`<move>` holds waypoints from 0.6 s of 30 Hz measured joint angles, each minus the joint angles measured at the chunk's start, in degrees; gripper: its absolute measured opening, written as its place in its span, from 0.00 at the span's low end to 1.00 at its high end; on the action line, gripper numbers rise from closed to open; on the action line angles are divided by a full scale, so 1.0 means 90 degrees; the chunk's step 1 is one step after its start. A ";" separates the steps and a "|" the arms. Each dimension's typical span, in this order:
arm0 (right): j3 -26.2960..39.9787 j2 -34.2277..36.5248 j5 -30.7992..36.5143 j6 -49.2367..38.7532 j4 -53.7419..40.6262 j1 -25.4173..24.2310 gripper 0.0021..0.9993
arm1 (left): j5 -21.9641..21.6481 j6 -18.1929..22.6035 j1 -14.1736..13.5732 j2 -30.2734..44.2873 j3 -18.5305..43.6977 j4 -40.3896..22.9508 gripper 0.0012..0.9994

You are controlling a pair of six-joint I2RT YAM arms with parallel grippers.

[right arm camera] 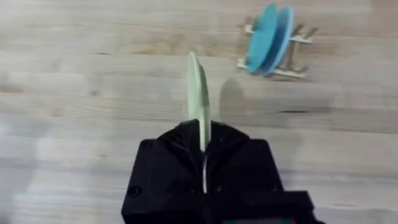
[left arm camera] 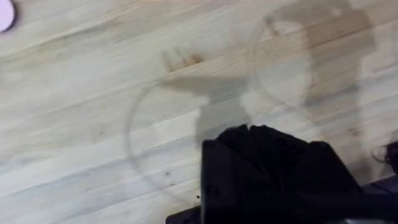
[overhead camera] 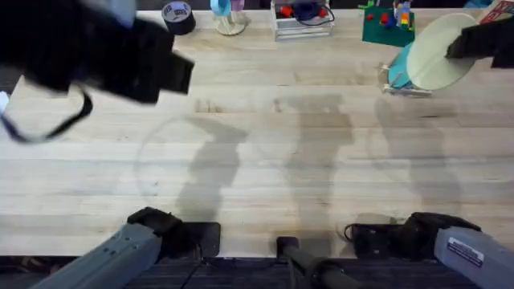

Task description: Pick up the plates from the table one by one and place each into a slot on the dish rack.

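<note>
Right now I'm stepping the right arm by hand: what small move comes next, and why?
Probably carry the pale yellow plate toward the dish rack. The right gripper holds it on edge, off to the side, and the light blue plate already stands in one slot.

Light wood-plank table point(overhead camera: 265, 152). Far right on it: small wooden dish rack point(overhead camera: 399, 82), blue plate point(right arm camera: 268, 38) upright in a slot. Far edge: tape roll point(overhead camera: 177, 16), green board point(overhead camera: 387, 27).

Matt wood-plank table point(overhead camera: 305, 160), pale wooden dish rack point(right arm camera: 297, 55), smooth plastic yellow plate point(right arm camera: 199, 106).
</note>
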 joint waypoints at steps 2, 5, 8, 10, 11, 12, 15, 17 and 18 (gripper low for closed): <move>0.0000 0.0001 0.0207 -0.0083 0.0003 -0.0034 0.03 | -0.0148 -0.0180 0.0000 -0.0333 -0.0320 0.0105 0.20; 0.0000 0.0013 0.0405 -0.0218 0.0053 -0.0184 0.03 | -0.0285 -0.0371 0.0000 -0.0590 -0.0511 0.0165 0.63; 0.0000 0.0116 0.0514 -0.0295 0.0243 -0.0415 0.03 | -0.0339 -0.0495 0.0000 -0.0706 -0.0520 0.0204 0.98; 0.0000 0.0227 0.0547 -0.0327 0.0404 -0.0589 0.03 | -0.0357 -0.0532 0.0000 -0.0743 -0.0520 0.0212 0.99; 0.0000 0.0286 0.0563 -0.0342 0.0486 -0.0677 0.03 | -0.0358 -0.0548 0.0000 -0.0743 -0.0520 0.0214 0.99; 0.0000 0.0340 0.0568 -0.0345 0.0558 -0.0762 0.03 | -0.0361 -0.0554 0.0000 -0.0743 -0.0520 0.0214 0.99; 0.0000 0.0492 0.0609 -0.0372 0.0681 -0.1010 0.03 | -0.0361 -0.0572 0.0000 -0.0736 -0.0523 0.0218 0.99; 0.0000 0.0584 0.0612 -0.0393 0.0747 -0.1164 0.03 | -0.0361 -0.0572 0.0000 -0.0738 -0.0525 0.0216 0.99; 0.0000 0.0638 0.0612 -0.0403 0.0773 -0.1247 0.03 | -0.0361 -0.0573 0.0000 -0.0740 -0.0525 0.0216 1.00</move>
